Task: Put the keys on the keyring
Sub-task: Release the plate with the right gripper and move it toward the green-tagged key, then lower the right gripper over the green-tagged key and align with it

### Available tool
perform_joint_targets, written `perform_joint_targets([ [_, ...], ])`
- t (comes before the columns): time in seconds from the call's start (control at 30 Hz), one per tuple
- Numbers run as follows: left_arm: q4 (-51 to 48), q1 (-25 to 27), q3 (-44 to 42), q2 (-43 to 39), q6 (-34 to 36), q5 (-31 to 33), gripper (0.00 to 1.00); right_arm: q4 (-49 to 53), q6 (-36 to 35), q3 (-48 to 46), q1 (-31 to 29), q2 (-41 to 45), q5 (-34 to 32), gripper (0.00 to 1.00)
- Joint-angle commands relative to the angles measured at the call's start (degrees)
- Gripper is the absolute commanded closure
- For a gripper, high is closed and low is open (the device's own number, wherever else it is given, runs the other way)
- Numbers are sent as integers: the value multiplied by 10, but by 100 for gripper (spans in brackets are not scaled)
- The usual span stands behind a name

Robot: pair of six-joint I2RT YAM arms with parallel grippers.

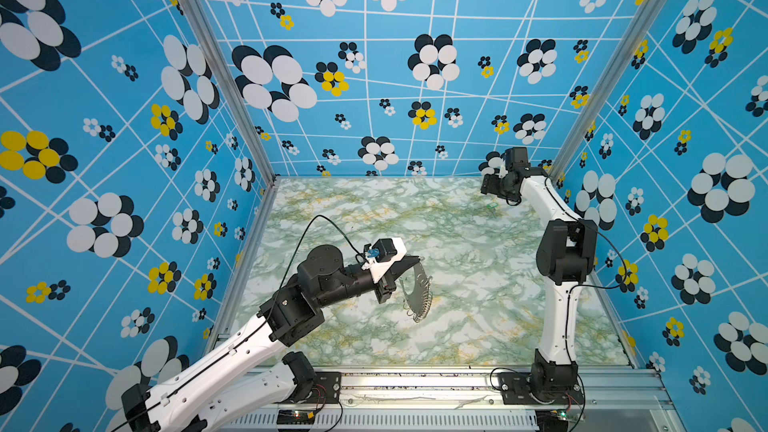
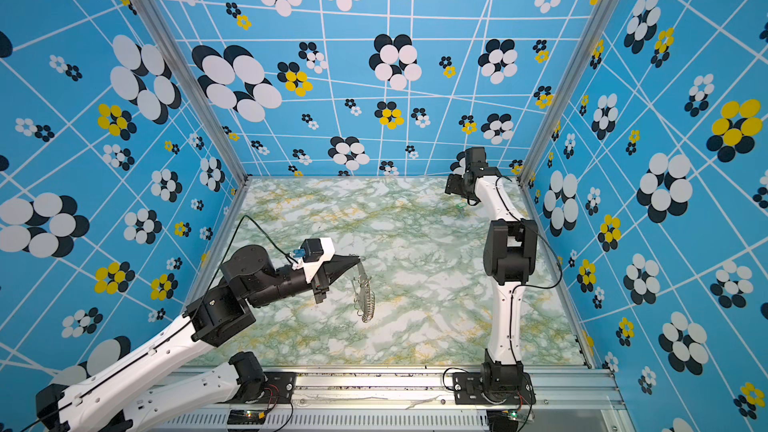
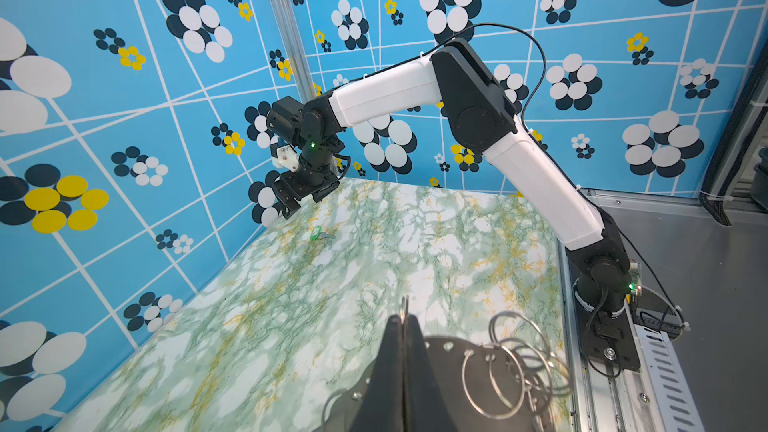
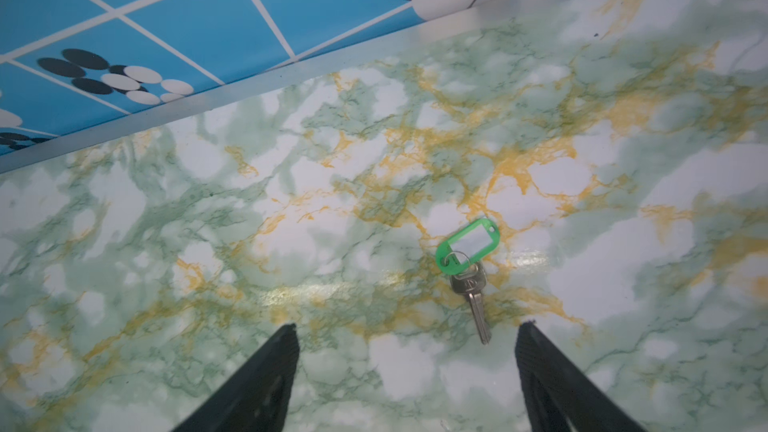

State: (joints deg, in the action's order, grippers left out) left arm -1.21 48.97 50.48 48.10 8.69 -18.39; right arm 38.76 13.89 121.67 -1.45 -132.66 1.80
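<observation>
- The key (image 4: 468,282), with its green tag (image 4: 467,245), lies flat on the desk (image 1: 457,326). In both top views it is in the upper right of the desk, near the wall (image 4: 166,14).
- The right hand (image 4: 409,326) is wide open and hangs over the key without touching it. The key is nearer to one finger than to the other, so closing from here may push it aside instead of catching it.
- The key is thin and the desk looks smooth. The fingers may slide over it, or take only the tag and leave the key swinging.
- The left hand (image 1: 417,260) is closed on the edge of the keyring (image 1: 417,295), which hangs from it in the lower middle of both top views. This grip is narrow, so the keyring may turn or slip out.
- The loops (image 3: 511,359) are many and loose. The key may meet the wrong one or get tangled.
- Key and keyring are well apart, and a long carry gives more chance to drop the key.
</observation>
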Motion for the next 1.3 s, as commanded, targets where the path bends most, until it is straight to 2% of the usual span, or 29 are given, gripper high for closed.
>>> perform_joint_targets([
  [0.0, 32, -9, -6, -2, -10, -4, 100, 88, -21, 67, -3, -47, 5, 15],
  [0.27, 35, -17, -8, 2, -14, -13, 100, 172, -31, 200, 1, -137, 7, 16],
  [0.43, 35, -21, -10, 2, -15, -16, 100, 206, -35, 252, 3, -174, 15, 16],
  [1.27, 30, -27, -14, -3, -17, -17, 100, 223, -43, 283, 13, -228, 39, 17],
])
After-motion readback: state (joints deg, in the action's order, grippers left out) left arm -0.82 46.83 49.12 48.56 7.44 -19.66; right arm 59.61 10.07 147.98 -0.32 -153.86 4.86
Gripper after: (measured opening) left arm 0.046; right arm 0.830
